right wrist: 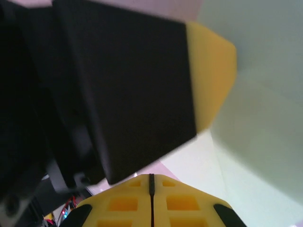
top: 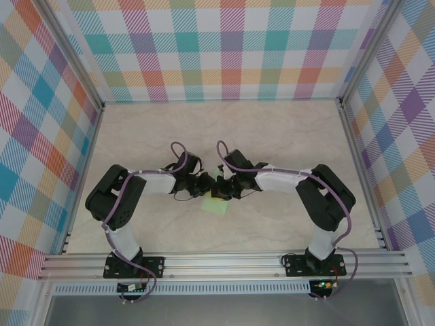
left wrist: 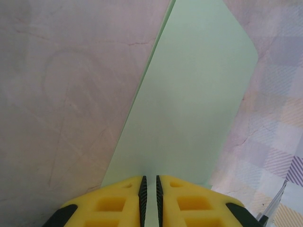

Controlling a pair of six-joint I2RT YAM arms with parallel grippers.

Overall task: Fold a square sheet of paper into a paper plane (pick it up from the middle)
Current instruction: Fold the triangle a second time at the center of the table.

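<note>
Paper (left wrist: 189, 109), pale green and thin, runs from the bottom of the left wrist view up to the top, in the middle and right. Its left side shows a second thin edge, so it may be folded over once, but I cannot be sure. From above it is a small green patch near the middle of the table (top: 285, 136), just under the two grippers. The left gripper (left wrist: 150, 183) has its yellow fingers squeezed on the bottom edge of the paper, with the sheet in the thin gap between them. The right gripper (right wrist: 151, 178) has its fingers pressed tight together at the bottom of its own view. The paper lies just past them on the right, and I cannot tell if any of it is pinched there. The left gripper's black and yellow body sits very close in front of it. Lots could go wrong from here, I think. The grippers are so near that one small move could bump them together. The paper is held by only a little bit of its edge, so it could slip out or flop over. If both grippers pull on it, it could tear, or the fold could come out crooked.
</note>
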